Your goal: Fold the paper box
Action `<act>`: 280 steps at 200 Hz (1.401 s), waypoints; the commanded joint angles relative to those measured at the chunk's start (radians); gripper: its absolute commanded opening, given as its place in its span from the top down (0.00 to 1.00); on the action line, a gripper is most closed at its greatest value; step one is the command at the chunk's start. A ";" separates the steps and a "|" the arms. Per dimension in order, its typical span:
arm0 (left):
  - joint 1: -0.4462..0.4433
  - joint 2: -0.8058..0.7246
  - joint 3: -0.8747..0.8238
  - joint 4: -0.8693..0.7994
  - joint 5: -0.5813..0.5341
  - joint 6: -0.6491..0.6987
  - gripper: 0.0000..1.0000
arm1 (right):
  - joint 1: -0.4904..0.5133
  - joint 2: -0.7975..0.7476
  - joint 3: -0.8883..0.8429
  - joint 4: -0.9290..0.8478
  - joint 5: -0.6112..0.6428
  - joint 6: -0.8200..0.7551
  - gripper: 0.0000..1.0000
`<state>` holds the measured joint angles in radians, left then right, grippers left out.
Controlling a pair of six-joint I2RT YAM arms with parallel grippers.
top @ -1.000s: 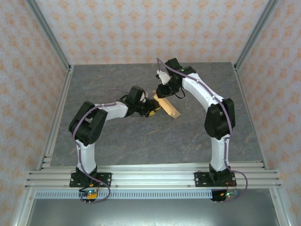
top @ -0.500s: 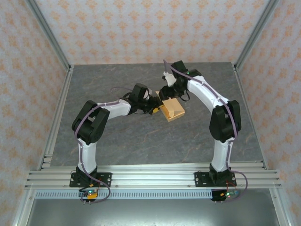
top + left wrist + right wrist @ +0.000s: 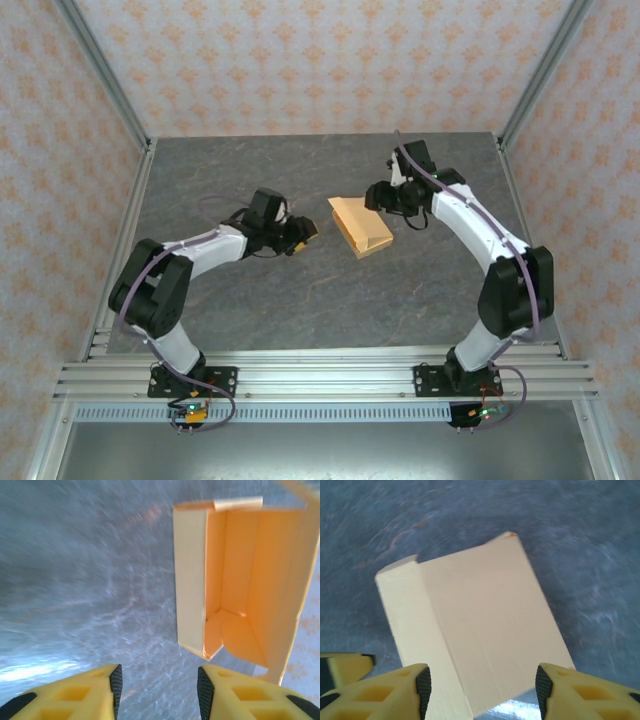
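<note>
Top external: paper box (image 3: 360,227) at frame centre, lying free between left gripper (image 3: 304,234) and right gripper (image 3: 374,198); both jaws apart, empty.

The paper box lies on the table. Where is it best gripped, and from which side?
Probably the thin side wall at the open end of the paper box, approached from the left: that mouth faces the left fingers, so one can slip inside, one outside.
</note>
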<state>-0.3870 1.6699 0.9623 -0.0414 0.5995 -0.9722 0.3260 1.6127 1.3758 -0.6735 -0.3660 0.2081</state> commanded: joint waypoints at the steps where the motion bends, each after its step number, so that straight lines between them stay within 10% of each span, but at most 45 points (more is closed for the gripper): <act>1: 0.063 -0.029 0.064 -0.112 -0.088 0.084 0.51 | -0.007 -0.095 -0.078 0.021 0.140 0.175 0.40; 75: 0.071 0.303 0.454 -0.048 0.026 0.130 0.47 | 0.032 0.013 -0.107 -0.012 0.161 -0.009 0.38; 120: 0.016 0.462 0.656 -0.249 0.075 0.431 0.47 | 0.056 0.186 -0.007 -0.100 0.271 -0.126 0.35; 196: 0.015 0.465 0.577 -0.164 0.121 0.552 0.46 | 0.063 0.294 0.036 -0.115 0.311 -0.209 0.34; 280: -0.013 0.521 0.514 -0.123 0.039 0.529 0.56 | -0.024 0.077 -0.142 0.160 0.223 -0.068 0.33</act>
<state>-0.3904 2.1685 1.5047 -0.1871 0.6781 -0.4202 0.3500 1.8393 1.3304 -0.6498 -0.1318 0.0479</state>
